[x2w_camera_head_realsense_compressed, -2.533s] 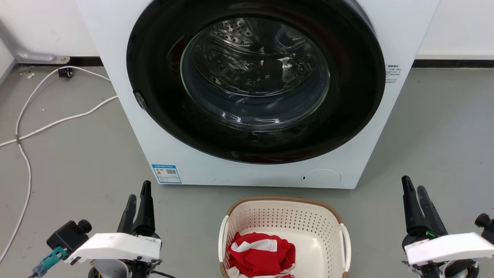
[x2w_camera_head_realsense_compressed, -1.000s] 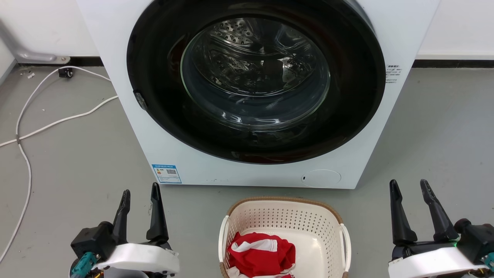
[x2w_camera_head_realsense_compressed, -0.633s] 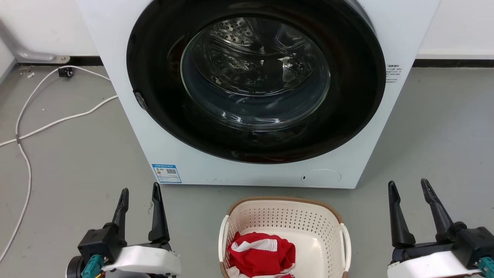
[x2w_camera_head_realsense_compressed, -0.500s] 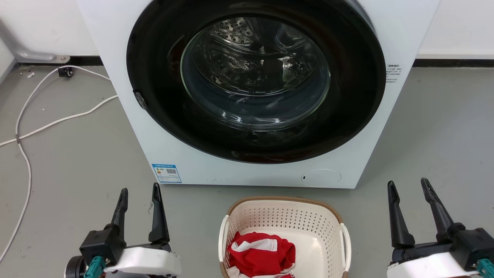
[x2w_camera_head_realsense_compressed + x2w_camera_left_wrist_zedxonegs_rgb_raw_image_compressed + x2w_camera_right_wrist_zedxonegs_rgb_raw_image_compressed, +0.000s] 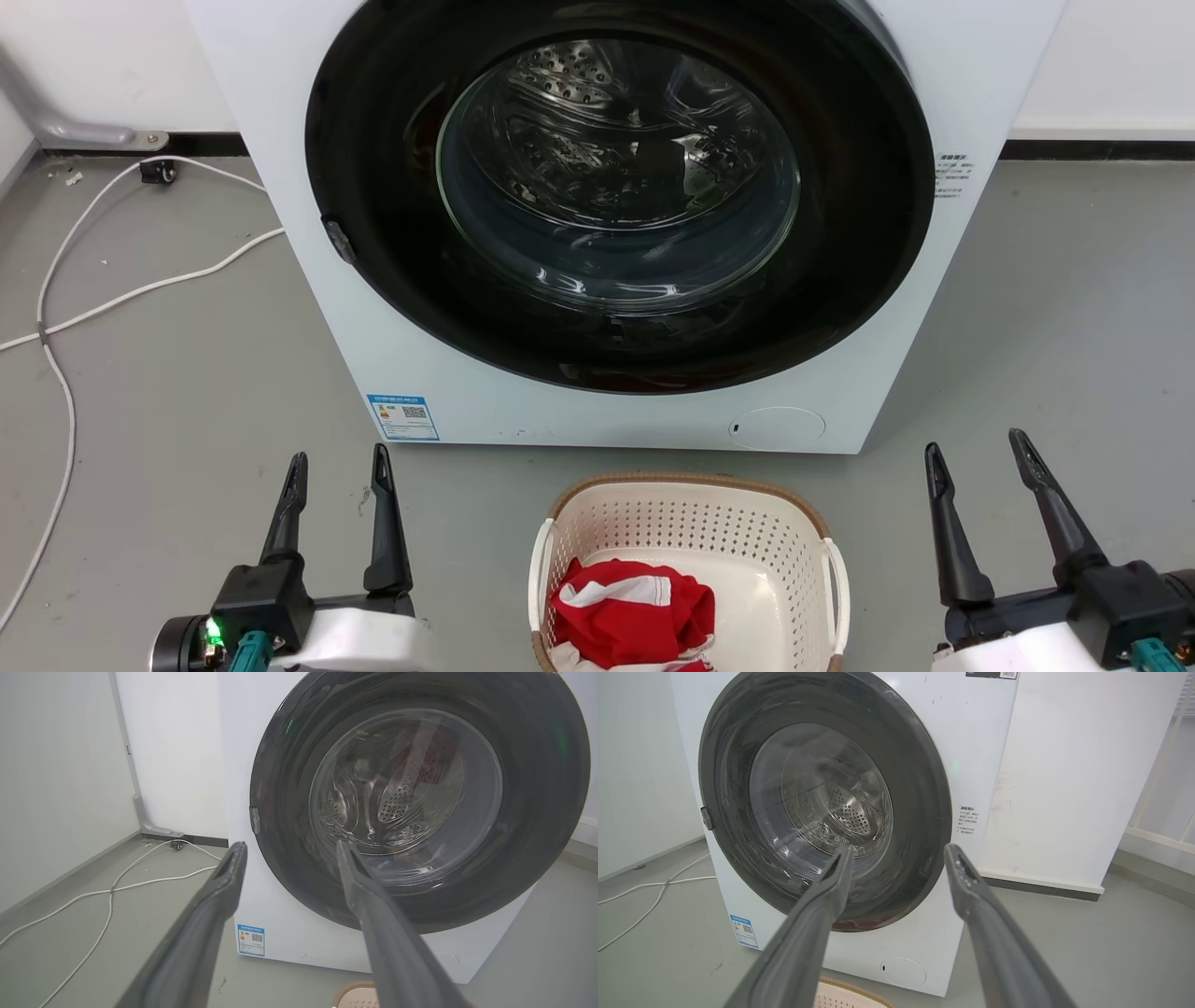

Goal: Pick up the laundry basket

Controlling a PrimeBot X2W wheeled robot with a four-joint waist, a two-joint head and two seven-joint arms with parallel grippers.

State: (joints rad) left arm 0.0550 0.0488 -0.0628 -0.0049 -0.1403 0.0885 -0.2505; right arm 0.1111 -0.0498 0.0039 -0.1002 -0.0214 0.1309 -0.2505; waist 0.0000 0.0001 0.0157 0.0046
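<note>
The cream laundry basket [image 5: 747,551] with a brown rim and white side handles stands on the floor at the bottom centre of the head view, with a red and white garment [image 5: 630,611] inside. Slivers of its rim show at the bottom of the left wrist view [image 5: 357,996] and the right wrist view [image 5: 850,996]. My left gripper [image 5: 339,462] is open, off to the basket's left. On the other side of the basket, my right gripper [image 5: 976,448] is open too. Both hold nothing and point toward the washing machine. In the wrist views the left gripper [image 5: 289,847] and right gripper [image 5: 901,851] show spread fingers.
A white washing machine [image 5: 448,411] with a dark round door [image 5: 840,243] stands just behind the basket. White cables [image 5: 56,327] trail over the grey floor at the left. A white wall [image 5: 1064,765] runs behind the machine on the right.
Both grippers have stayed open. Both arms have turned their grippers. The basket has not moved.
</note>
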